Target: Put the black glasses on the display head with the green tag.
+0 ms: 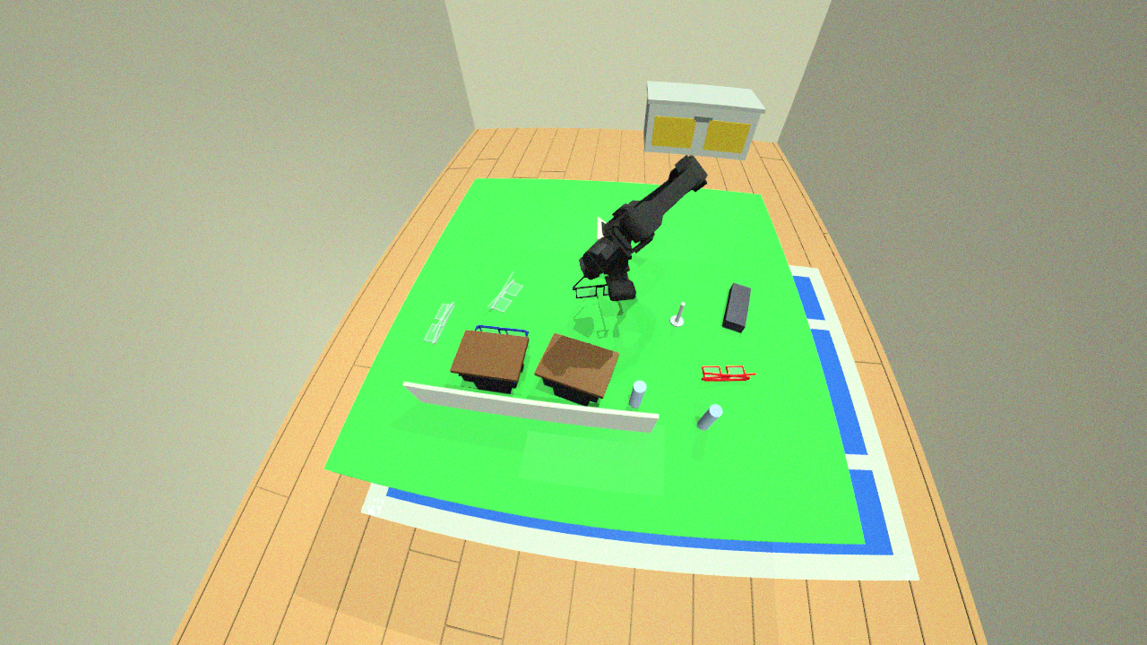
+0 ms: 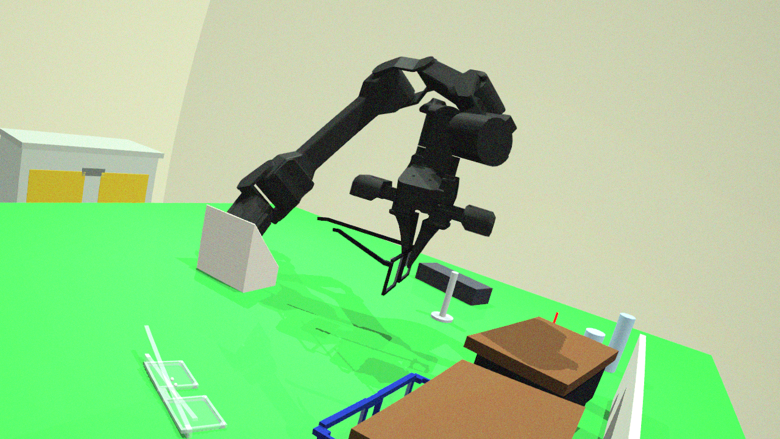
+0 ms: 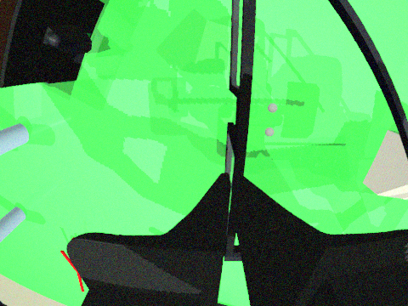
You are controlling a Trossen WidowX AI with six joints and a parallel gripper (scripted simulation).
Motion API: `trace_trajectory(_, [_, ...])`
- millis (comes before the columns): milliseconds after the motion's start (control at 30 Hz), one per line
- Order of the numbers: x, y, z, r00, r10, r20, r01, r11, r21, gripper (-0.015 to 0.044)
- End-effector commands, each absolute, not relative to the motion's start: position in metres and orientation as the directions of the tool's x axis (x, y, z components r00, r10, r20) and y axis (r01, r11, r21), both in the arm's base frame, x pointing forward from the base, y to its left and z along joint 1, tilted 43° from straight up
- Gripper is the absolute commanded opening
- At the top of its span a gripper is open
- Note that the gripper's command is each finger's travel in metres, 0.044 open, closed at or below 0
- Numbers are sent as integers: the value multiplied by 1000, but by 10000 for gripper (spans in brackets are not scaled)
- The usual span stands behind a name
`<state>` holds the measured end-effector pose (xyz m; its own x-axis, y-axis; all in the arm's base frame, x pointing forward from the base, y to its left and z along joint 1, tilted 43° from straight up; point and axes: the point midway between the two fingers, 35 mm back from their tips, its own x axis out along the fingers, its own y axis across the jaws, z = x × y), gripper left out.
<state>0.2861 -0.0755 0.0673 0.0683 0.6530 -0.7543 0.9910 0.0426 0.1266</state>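
Note:
The black glasses (image 1: 588, 287) (image 2: 390, 264) (image 3: 248, 51) hang in the air with temples spread toward the arm's base. My gripper (image 2: 407, 265) (image 3: 229, 180) is shut on one end of their front frame; in the top view its fingertips are hidden. Two dark display heads have flat brown tops. The right head (image 1: 577, 365) (image 2: 537, 349) (image 3: 38, 55) has no glasses that I can see. The left head (image 1: 490, 354) (image 2: 474, 409) has blue glasses (image 1: 503, 329) (image 2: 373, 401) at its face side; their fit is partly hidden. I see no green tag.
A pale wall (image 1: 529, 407) (image 2: 629, 387) stands behind the heads. Two blue-grey posts (image 1: 637, 393) (image 1: 710, 417), red glasses (image 1: 726, 376), a thin white stand (image 1: 681, 311) (image 2: 450, 294) and a dark block (image 1: 737, 306) (image 2: 452, 283) are to the right. Two pairs of clear glasses lie left.

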Motion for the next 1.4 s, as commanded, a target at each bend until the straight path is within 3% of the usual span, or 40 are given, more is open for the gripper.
trace_trajectory(0, [296,-57,91,82,639,-765,957,164,240,0])
trace_trajectory(400, [302,10,150,88,633,-769,708,503,495,0])
trace_trajectory(933, [267,98,226,87,670,-737,126,727,675,0])
trace_trajectory(1367, [266,104,226,86,672,-735,98,729,678,0])
